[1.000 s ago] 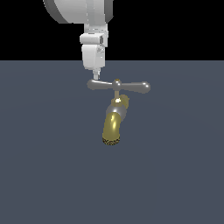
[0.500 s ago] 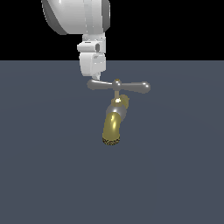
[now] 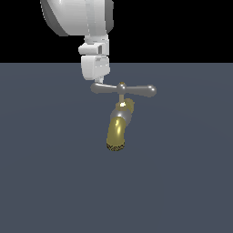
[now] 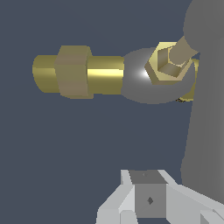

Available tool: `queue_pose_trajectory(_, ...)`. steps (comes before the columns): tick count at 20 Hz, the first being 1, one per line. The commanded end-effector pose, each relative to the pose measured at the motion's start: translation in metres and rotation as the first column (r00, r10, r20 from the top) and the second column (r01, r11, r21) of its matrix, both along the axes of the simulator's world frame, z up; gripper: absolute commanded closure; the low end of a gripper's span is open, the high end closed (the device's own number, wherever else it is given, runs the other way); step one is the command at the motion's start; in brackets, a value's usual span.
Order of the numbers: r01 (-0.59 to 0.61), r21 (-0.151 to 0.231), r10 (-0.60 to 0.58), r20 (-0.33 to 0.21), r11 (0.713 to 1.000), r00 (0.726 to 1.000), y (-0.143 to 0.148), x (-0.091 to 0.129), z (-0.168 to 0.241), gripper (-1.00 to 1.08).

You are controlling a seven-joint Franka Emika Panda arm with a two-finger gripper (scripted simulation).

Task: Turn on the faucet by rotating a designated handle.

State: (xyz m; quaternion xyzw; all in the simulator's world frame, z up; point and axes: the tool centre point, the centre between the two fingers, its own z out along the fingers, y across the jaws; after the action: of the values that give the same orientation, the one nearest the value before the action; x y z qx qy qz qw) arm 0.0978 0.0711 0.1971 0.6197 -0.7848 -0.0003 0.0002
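Observation:
The faucet [image 3: 117,131] has a curved brass-gold spout with a dark mouth and a silver collar. In the wrist view its gold body [image 4: 74,72] and silver collar show close up. The handle [image 3: 124,89] is a silver-grey crossbar, level on its thin stem; in the wrist view it is the grey bar [image 4: 205,100]. My white gripper [image 3: 96,83] hangs from above. Its fingertips are at the end of the handle arm on the exterior view's left. The fingers look closed together and hold nothing. Both fingers show in the wrist view.
A flat dark blue-grey floor [image 3: 182,182] lies all round the faucet. The arm's big white body [image 3: 77,16] stands above the gripper.
The gripper has shifted slightly toward the exterior view's left and come down a little beside the handle arm. The handle's angle looks almost the same.

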Motion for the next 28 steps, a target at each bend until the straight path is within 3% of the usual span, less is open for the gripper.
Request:
queue_pose_trajectory(1, 0.0, 0.0, 0.0, 0.0, 1.0, 1.0, 0.002, -0.006, 0.0, 1.08)
queue_pose_trajectory(28, 0.001, 0.0, -0.001, 0.001, 1.0, 1.0, 0.026, -0.076, 0.0, 1.08)
